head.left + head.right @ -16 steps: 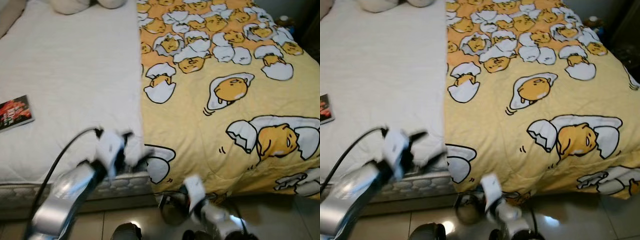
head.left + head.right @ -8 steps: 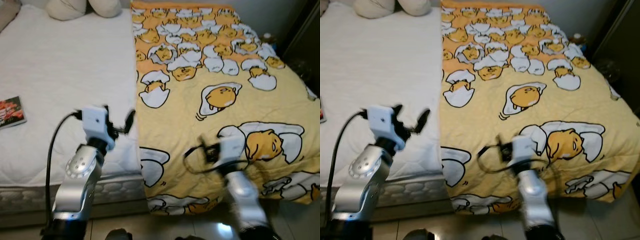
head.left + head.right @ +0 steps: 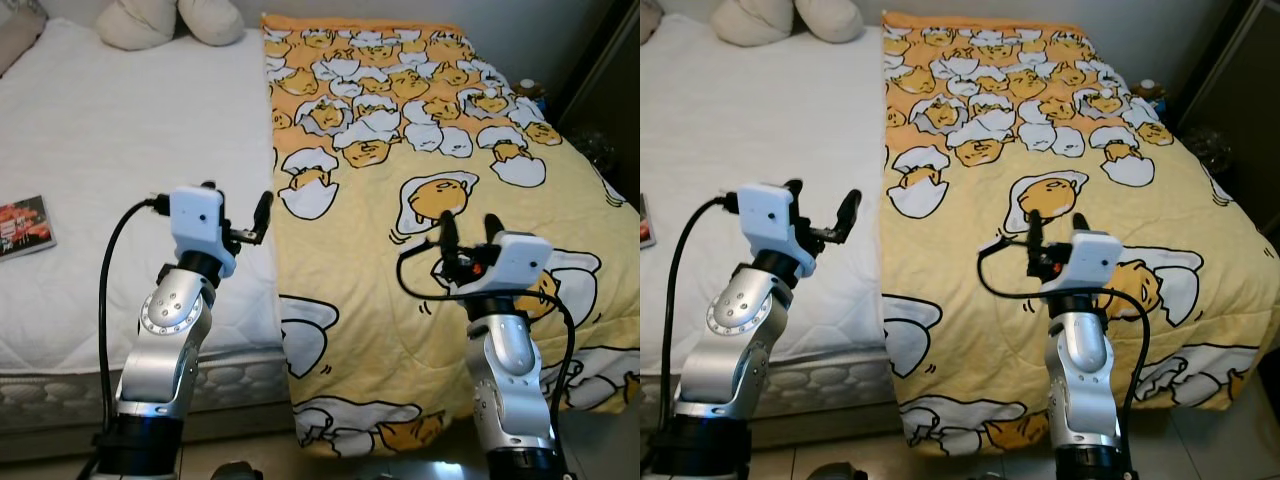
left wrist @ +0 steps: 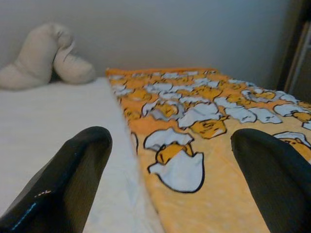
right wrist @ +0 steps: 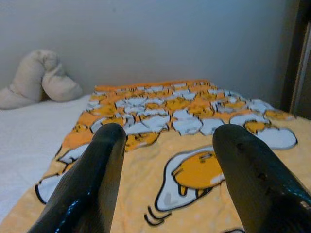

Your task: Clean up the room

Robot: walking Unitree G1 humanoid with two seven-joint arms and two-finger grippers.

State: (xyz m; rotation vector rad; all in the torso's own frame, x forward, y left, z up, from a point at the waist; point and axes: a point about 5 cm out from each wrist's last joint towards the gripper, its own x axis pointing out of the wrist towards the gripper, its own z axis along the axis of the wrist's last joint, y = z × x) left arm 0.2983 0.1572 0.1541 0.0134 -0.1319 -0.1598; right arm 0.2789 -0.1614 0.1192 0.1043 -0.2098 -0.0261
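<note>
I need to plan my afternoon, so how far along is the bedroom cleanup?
Barely begun. The yellow egg-print blanket covers just the right half of the white mattress, and a book lies on the bare half. Left gripper and right gripper hover open, holding nothing. Spreading the blanket and removing the book remain.

Location type: bedroom in a home. Evidence: a wide bed with a white quilted mattress cover (image 3: 130, 150) occupies most of the head views. A yellow cartoon-egg-print blanket (image 3: 400, 130) covers the bed's right half and hangs over the foot edge. Two cream fabric pillows (image 3: 175, 20) lie at the head, against a plain pale wall (image 4: 170, 34). A red-and-black book (image 3: 22, 225) lies on the mattress cover. A glossy tiled floor (image 3: 1240, 440) shows beside the bed.
</note>
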